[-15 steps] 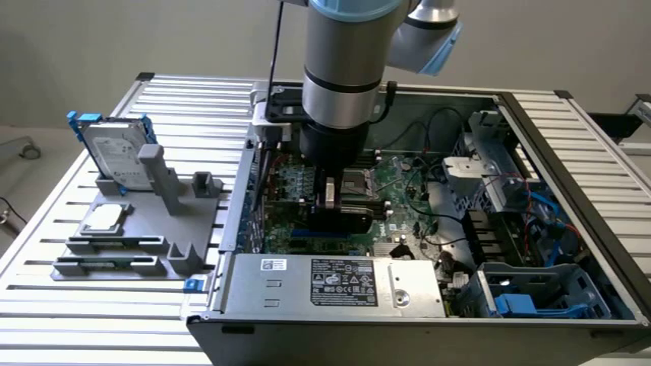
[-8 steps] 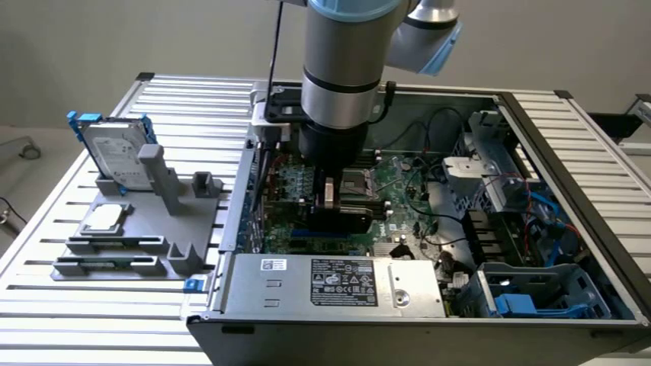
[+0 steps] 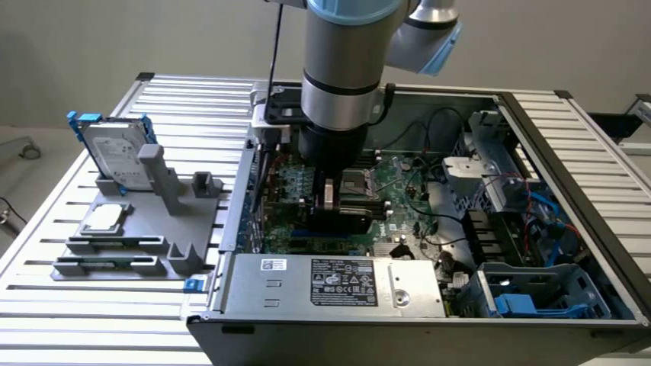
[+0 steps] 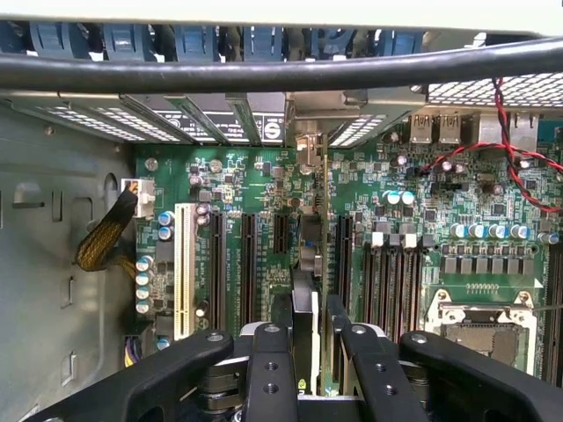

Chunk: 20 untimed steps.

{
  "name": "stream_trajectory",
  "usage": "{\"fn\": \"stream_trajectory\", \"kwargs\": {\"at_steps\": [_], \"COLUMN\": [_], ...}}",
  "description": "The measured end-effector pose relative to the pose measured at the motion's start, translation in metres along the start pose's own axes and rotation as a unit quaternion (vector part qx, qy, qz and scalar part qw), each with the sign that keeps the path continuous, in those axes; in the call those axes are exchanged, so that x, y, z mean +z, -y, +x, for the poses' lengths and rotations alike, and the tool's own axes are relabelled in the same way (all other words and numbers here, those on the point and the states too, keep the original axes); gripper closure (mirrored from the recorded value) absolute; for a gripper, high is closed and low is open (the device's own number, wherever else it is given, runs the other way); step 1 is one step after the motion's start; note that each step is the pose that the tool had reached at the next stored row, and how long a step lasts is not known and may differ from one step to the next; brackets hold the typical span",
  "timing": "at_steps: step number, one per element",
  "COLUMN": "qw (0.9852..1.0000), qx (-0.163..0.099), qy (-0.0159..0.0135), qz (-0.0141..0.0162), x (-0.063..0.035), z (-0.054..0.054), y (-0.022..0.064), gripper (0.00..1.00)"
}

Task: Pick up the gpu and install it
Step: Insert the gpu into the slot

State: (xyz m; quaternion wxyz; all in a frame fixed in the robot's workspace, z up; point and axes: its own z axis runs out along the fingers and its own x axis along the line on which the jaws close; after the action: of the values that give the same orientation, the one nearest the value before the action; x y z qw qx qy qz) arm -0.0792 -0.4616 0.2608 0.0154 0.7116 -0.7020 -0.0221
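Exterior view: arm (image 3: 341,69) upright over open case (image 3: 569,152). Gripper (image 3: 336,204) low inside, just above motherboard (image 3: 407,191), toward the exterior view's left side of the case. Fixture (image 3: 133,229) beside the case carried hard drive (image 3: 114,156) and small chip (image 3: 105,217), both untouched.

Wrist view: gripper (image 4: 310,347) closed on gpu (image 4: 305,264), fingers (image 4: 269,360) clamping both faces. Card stood on edge among the black slots (image 4: 249,264); whether it was seated or just above could not be told.

Risks, as judged: a card edge offset from its slot would jam under pressure. A tilt would seat one end only. The bracket (image 4: 308,145) could catch the rear frame.

Orientation: long axis ran along the slots, from the gripper toward the rear wall. Bracket end lay farthest from the gripper, at the rear openings, with the faces vertical.
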Motion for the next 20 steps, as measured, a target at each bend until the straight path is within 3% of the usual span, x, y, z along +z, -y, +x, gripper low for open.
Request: {"fn": "stream_trajectory", "kwargs": {"at_steps": [20], "qw": [1.0], "qx": [0.0], "qy": [0.0005], "qz": [-0.0009], "x": [0.0004], "z": [-0.0002], "y": [-0.0025], "gripper": [0.74]}}
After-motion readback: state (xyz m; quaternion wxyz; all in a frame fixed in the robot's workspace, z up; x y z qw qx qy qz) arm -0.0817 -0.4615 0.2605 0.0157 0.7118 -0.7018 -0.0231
